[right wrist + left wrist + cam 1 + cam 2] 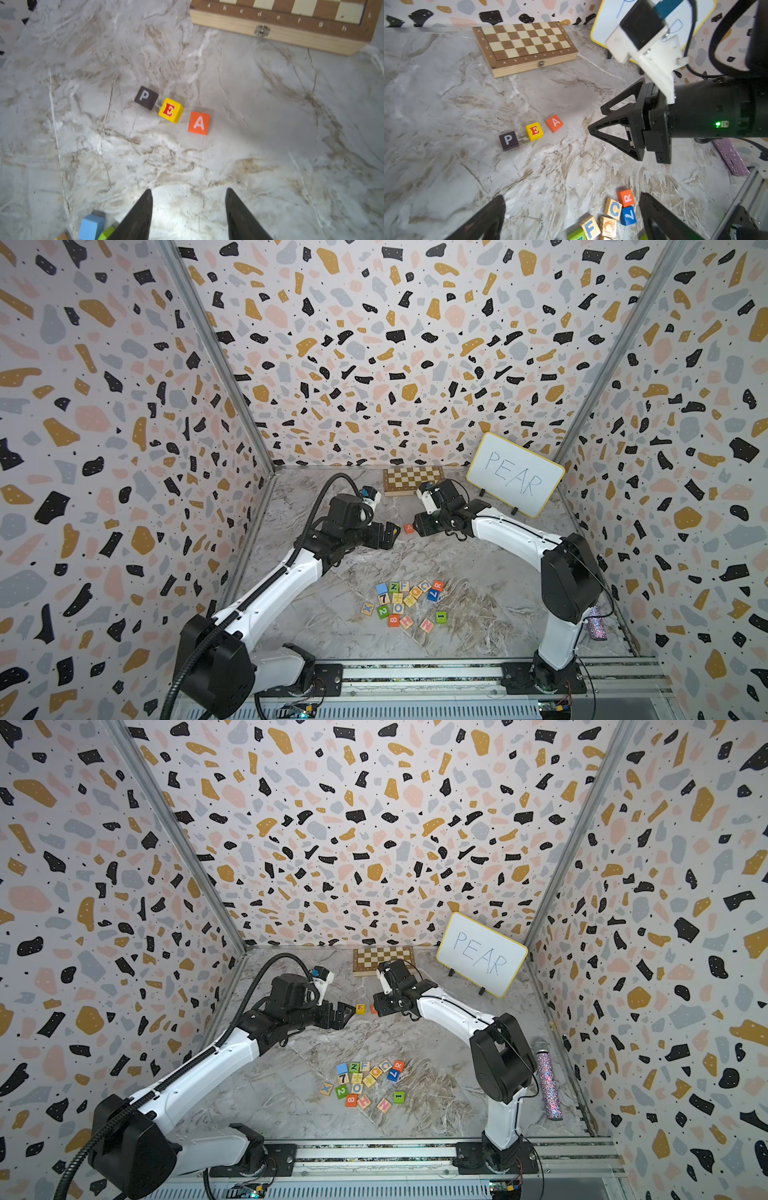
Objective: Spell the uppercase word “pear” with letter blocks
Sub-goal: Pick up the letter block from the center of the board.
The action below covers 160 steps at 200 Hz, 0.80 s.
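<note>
We saw the P block [508, 140], E block [534, 131] and A block [554, 123] in a loose row on the bench [270, 124]. The R block [626, 198] sat among the other cubes [399, 603]. The left pincer [572, 196] was spread wide and the right pincer [188, 189] partly spread, both empty.

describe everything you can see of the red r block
The R block is a small red cube, painted wood by the look, white R facing up. It sits flat on the marble table at the far edge of the loose pile, tight against the wooden C block and blue L block. Nothing grips it.
</note>
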{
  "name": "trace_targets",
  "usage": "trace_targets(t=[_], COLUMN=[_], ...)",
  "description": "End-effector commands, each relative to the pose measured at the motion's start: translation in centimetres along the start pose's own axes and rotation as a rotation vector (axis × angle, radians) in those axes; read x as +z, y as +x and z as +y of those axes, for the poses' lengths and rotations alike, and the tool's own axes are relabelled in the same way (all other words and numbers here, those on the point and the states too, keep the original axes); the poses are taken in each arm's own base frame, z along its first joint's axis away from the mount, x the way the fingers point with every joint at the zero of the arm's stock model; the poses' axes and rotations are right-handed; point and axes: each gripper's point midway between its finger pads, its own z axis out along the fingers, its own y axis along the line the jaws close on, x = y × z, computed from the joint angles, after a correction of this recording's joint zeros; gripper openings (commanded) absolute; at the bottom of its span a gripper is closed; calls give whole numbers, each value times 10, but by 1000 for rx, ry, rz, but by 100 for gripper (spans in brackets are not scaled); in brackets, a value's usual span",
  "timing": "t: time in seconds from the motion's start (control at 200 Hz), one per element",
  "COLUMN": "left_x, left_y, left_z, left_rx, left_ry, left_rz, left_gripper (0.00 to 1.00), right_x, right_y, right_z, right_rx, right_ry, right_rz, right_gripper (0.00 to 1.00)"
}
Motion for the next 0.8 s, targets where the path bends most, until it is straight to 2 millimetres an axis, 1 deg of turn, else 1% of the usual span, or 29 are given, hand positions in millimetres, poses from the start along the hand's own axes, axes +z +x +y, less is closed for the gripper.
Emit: trace_targets(t=[0.0,0.06,0.1,0.12,0.15,0.155,0.2,0.295,0.335,0.356,0.376,0.481,0.596,0.701,0.796], left_x=[-11,-15,-18,-20,-21,-22,-24,-28,-28,-28,-28,-26,-22,-21,-20], left_y=[8,17,25,28,34,35,43,61,72,76,74,92,111,119,123], left_z=[-27,-36,-41,-45,-47,-48,-52,-62,-65,-67,-70,-74,-73,-71,-68], left_rx=[69,95,111,122,132,135,149,183,192,198,212,230,223,210,205], left_ry=[129,171,201,215,226,228,248,291,305,313,323,342,337,332,322], left_rz=[-7,-4,-1,-1,0,0,-1,2,19,22,3,32,69,89,99], left_gripper=[99,99,99,99,99,99,99,99,99,99,99,99,99,99,99], right_x=[-27,-31,-32,-31,-33,-32,-35,-34,-33,-33,-33,-37,-38,-37,-36], right_y=[9,26,41,51,58,63,78,113,126,132,137,155,172,190,197], right_z=[2,4,5,5,7,6,8,10,10,9,8,0,-9,-16,-22], right_rx=[-32,-35,-47,-56,-72,-73,-99,-99,-87,-82,-79,-70,-53,-30,-11], right_ry=[-18,-31,-37,-41,-46,-44,-45,-81,-94,-97,-94,-69,-42,-15,14], right_rz=[-30,-8,17,38,47,57,79,141,164,173,183,199,232,282,303], right_gripper=[57,57,57,57,57,57,57,57,57,58,57,58,58,58,58])
